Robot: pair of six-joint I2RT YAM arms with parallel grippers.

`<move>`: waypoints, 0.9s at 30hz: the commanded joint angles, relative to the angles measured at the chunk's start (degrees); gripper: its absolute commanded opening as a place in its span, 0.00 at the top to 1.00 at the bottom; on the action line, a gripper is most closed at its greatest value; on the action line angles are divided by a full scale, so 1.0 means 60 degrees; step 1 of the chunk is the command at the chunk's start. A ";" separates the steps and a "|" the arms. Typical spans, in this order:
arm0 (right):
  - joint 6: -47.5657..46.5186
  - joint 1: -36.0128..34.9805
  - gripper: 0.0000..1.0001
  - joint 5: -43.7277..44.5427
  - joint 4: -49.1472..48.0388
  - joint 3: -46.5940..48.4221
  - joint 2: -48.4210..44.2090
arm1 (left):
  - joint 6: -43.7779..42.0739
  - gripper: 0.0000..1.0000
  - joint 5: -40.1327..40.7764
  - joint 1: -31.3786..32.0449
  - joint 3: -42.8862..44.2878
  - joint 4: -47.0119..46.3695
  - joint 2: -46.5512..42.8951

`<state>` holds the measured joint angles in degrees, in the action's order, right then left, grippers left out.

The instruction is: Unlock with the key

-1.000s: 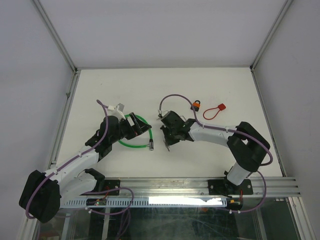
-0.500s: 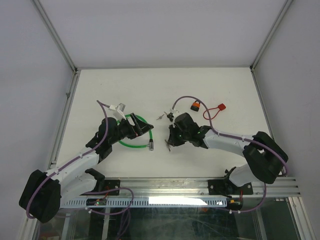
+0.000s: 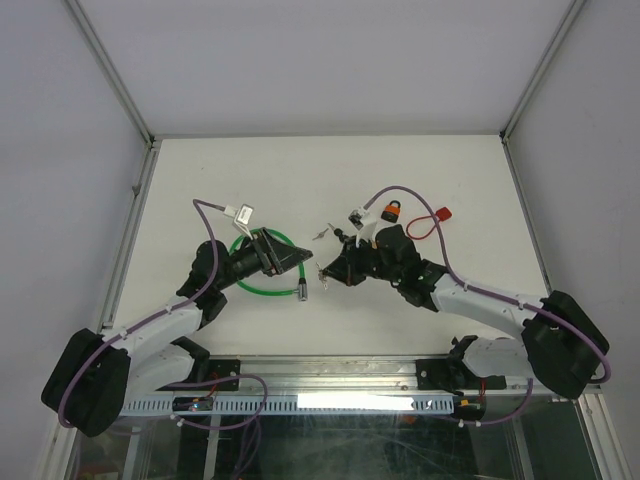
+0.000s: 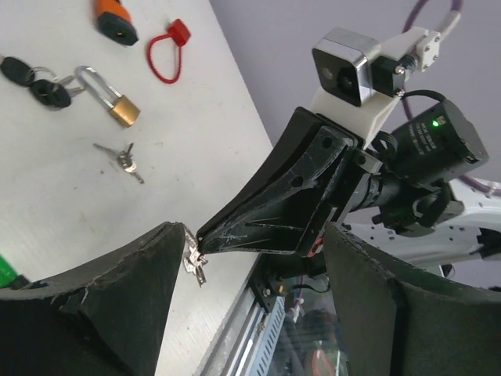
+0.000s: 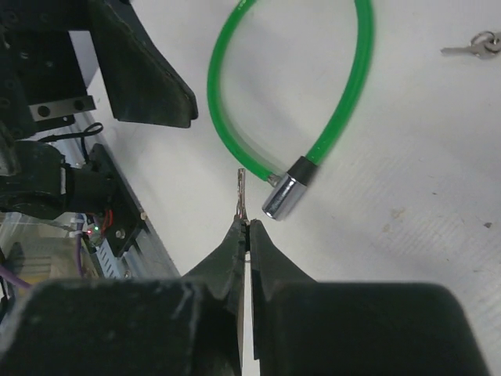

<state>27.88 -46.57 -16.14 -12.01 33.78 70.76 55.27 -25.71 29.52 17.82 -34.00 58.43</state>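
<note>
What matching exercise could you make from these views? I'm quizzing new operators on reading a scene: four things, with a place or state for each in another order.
Things:
1. small key
2. green cable lock
3. left tool
4. red loop tag

Places or states:
A. open, holding nothing
B. on the table beside the orange padlock
C. pinched in the shut right tool
D. on the table, metal end close to the held key

Pairs: 1-C, 2-D, 3-A, 4-B.
</note>
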 commanded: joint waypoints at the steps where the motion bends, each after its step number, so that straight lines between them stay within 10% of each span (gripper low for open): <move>1: 0.0353 0.0068 1.00 -0.0646 -0.1586 -0.0093 -0.0501 | 0.0432 0.28 -0.0899 -0.0057 -0.0147 -0.2480 0.0222; 27: 0.1008 0.0056 1.00 -0.1313 -0.3675 -0.0514 -0.0618 | 0.0851 0.58 -0.0980 0.0163 -0.0181 -0.3437 0.1002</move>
<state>32.97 -46.37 -22.59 -28.49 30.20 66.61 60.10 -30.39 29.69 16.93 -49.50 63.94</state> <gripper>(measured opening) 0.009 0.446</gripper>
